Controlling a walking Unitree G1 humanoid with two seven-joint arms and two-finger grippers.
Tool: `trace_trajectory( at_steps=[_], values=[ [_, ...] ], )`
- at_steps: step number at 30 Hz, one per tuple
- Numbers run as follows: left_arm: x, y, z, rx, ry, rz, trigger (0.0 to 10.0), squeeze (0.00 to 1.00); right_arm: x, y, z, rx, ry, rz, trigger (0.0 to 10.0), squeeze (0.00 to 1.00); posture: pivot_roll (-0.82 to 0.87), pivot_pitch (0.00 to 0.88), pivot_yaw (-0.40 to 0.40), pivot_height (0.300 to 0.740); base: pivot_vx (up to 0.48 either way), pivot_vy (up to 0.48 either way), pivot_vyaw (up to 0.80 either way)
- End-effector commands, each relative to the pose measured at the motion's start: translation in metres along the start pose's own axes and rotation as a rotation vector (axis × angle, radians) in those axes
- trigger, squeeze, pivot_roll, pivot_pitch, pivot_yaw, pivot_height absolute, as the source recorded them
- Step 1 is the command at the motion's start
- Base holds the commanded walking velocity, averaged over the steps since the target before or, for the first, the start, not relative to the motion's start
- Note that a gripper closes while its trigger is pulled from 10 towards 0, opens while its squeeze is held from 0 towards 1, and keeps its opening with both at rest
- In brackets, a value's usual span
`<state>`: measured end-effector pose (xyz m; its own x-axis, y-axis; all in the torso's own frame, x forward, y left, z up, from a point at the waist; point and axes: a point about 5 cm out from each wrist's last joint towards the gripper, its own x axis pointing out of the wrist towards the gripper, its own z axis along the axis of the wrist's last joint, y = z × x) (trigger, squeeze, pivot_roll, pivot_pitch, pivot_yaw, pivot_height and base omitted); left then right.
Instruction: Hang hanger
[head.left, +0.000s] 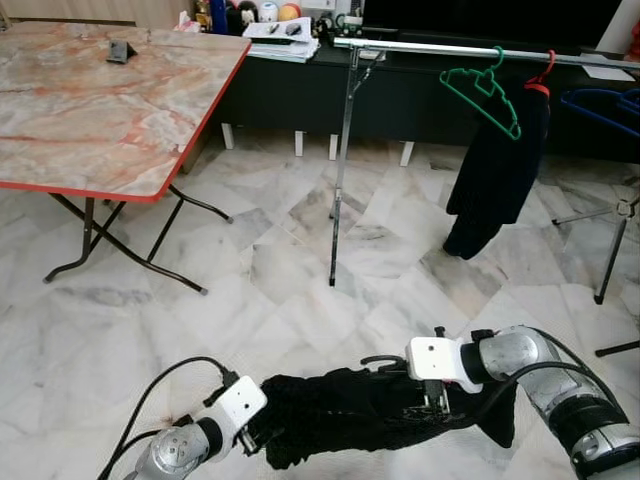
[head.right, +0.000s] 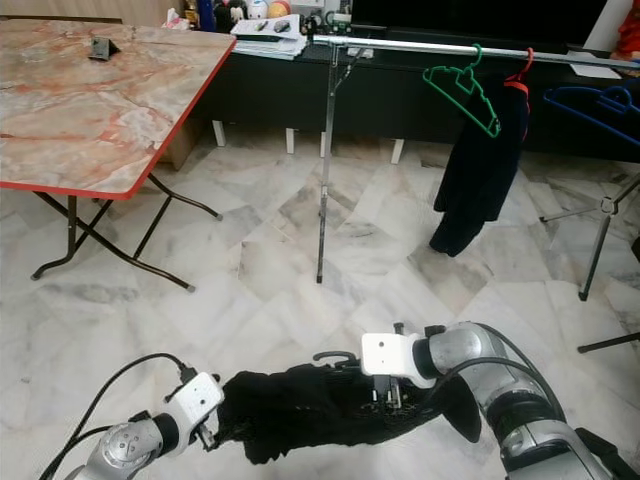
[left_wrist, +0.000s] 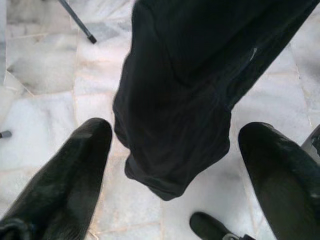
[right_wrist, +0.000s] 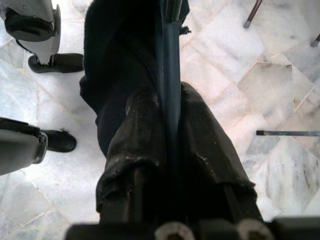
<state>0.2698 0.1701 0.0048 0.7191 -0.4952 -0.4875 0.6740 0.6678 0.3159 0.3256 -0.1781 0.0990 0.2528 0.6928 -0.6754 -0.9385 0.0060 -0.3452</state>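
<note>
A black garment (head.left: 350, 410) on a dark hanger (right_wrist: 170, 65) hangs low over the marble floor between my two arms. My right gripper (head.left: 435, 400) is shut on the hanger's bar, which runs between its fingers (right_wrist: 142, 135). The hanger's hook (head.left: 385, 362) sticks up just left of that wrist. At the garment's left end my left gripper (head.left: 262, 435) stands open; in the left wrist view its fingers (left_wrist: 75, 165) sit wide apart on either side of the cloth (left_wrist: 185, 100), not touching it. The silver clothes rail (head.left: 450, 50) stands ahead, well above and beyond both grippers.
On the rail hang an empty green hanger (head.left: 485, 90), a black garment on a red hanger (head.left: 500, 170) and a blue hanger (head.left: 600, 105). The rail's upright pole (head.left: 342, 170) stands mid-floor. A marble-topped folding table (head.left: 100, 110) is on the left, a dark cabinet (head.left: 290, 95) behind.
</note>
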Motion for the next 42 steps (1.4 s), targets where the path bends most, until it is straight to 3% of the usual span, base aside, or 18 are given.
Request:
trace_trajectory(
  at_steps=[1, 13, 42],
  values=[
    [0.0001, -0.0027, -0.0048, -0.036, 0.013, 0.011, 0.0, 0.0, -0.0049, -0.0017, 0.0015, -0.004, -0.021, -0.016, 10.0, 0.0, 0.05, 0.142, -0.072, 0.74, 0.0, 0.0, 0.0],
    [0.004, 0.0028, -0.0004, -0.132, -0.027, 0.085, 0.0, 0.0, -0.0072, -0.0025, 0.0043, 0.003, -0.046, -0.025, 10.0, 0.0, 0.05, 0.146, -0.075, 0.74, 0.0, 0.0, 0.0],
    [0.0018, 0.0003, -0.0034, -0.143, -0.039, 0.07, 0.0, 0.0, -0.006, 0.0001, 0.0037, 0.023, -0.049, -0.019, 10.0, 0.0, 0.06, 0.16, -0.077, 0.74, 0.0, 0.0, 0.0]
  ],
)
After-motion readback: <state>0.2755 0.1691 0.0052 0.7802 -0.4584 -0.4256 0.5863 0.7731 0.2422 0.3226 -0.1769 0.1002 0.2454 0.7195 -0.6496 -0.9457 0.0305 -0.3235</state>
